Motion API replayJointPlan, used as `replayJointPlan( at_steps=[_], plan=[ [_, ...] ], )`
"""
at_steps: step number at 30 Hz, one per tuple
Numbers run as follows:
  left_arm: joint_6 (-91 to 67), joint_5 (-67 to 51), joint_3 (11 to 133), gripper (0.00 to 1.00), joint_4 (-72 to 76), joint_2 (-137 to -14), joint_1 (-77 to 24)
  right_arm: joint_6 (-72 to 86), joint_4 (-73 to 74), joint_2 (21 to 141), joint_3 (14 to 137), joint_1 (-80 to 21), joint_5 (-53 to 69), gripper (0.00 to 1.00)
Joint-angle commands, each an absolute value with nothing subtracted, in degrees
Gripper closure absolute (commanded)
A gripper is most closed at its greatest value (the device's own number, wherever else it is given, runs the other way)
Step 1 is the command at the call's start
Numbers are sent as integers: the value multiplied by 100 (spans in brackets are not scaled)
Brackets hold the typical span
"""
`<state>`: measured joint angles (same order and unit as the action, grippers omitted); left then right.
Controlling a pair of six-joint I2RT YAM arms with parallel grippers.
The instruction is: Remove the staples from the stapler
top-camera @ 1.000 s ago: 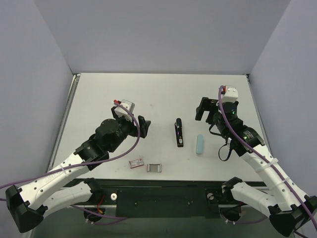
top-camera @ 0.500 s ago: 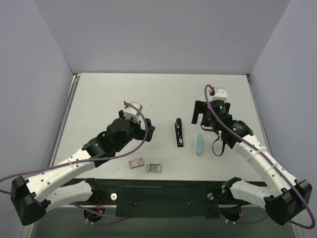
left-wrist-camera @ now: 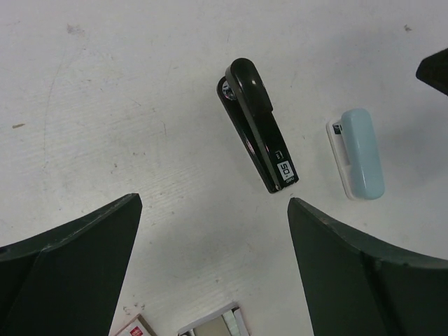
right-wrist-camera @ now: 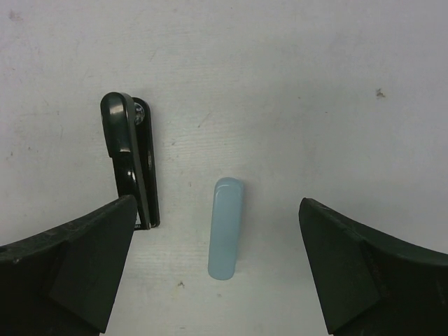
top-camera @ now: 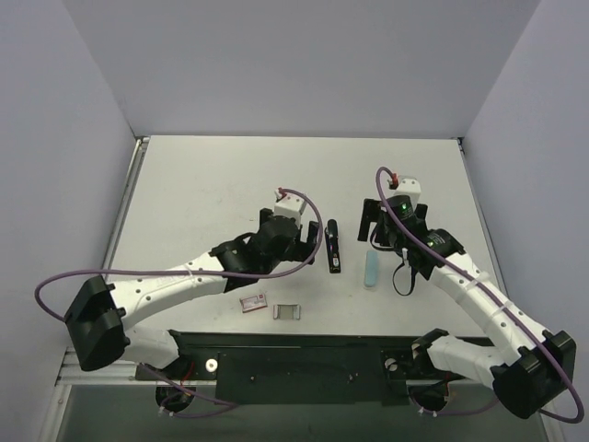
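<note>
The slim black stapler [top-camera: 333, 247] lies flat on the white table, lengthwise front to back. It shows in the left wrist view [left-wrist-camera: 257, 126] and in the right wrist view [right-wrist-camera: 129, 157]. My left gripper [top-camera: 306, 241] is open and empty, just left of the stapler; in its own view [left-wrist-camera: 213, 203] the stapler lies ahead of the jaws, apart from them. My right gripper [top-camera: 375, 221] is open and empty, hovering right of the stapler; in its own view [right-wrist-camera: 215, 203] the stapler lies by the left finger [right-wrist-camera: 77, 259].
A light blue oblong case [top-camera: 371, 269] lies right of the stapler, also seen by the left wrist [left-wrist-camera: 358, 152] and between the right jaws [right-wrist-camera: 225, 227]. A small staple box [top-camera: 254, 301] and a metal strip holder [top-camera: 287, 311] lie near the front edge.
My left arm has swung right, bringing its gripper from the table's left middle to beside the stapler. My right gripper has come down nearer the table.
</note>
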<state>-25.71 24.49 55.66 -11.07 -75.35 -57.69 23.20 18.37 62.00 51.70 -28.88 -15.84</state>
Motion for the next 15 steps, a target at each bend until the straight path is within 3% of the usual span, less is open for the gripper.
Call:
replayJointPlan(
  at_steps=[1, 15],
  plan=[
    [-2882, 2865, 6195, 3, -1055, -8032, -5818, 2688, 2170, 5819, 5001, -2909, -2039, 5],
    [-3137, 2962, 8022, 3, -1810, -9973, -5827, 3542, 2838, 4879, 4606, -2777, -2409, 5]
  ],
)
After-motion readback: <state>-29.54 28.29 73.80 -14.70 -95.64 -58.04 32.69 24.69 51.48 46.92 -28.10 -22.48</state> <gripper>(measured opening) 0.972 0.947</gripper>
